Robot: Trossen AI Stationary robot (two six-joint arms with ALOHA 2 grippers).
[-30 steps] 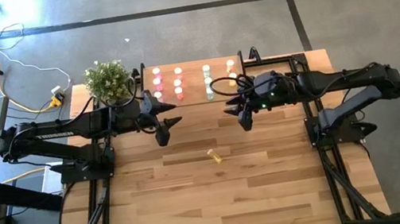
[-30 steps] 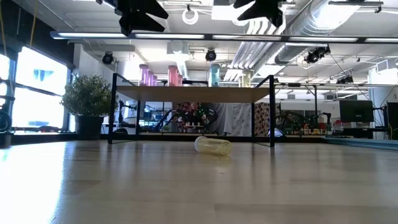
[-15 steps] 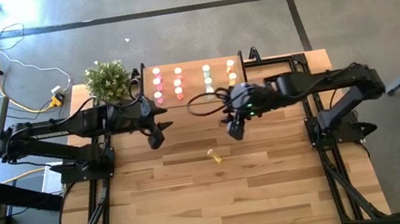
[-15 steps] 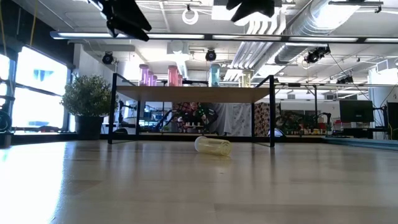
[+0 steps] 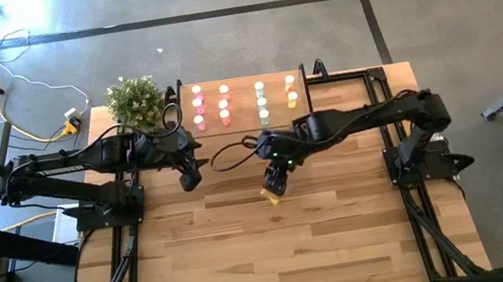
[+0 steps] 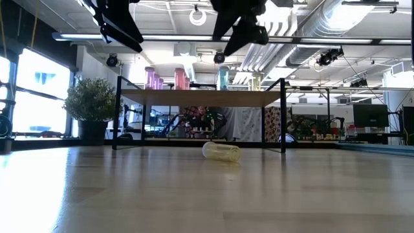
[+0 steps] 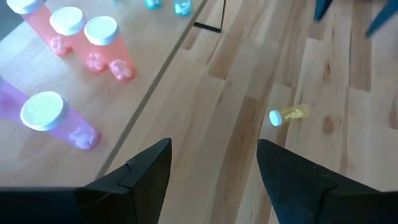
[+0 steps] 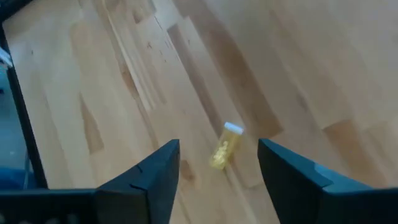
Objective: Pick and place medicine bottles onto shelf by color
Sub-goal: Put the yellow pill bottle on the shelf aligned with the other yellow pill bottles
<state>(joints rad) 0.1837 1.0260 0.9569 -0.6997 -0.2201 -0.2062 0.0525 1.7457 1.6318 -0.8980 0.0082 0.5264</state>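
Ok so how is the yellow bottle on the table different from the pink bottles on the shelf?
The yellow bottle lies on its side on the tabletop; the pink bottles stand upright on the shelf. The yellow bottle lies alone, while the pink bottles stand grouped. Both have pale caps.

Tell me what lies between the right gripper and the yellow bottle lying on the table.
Nothing. In the right wrist view the yellow bottle lies on bare tabletop just beyond the open fingers of the right gripper.
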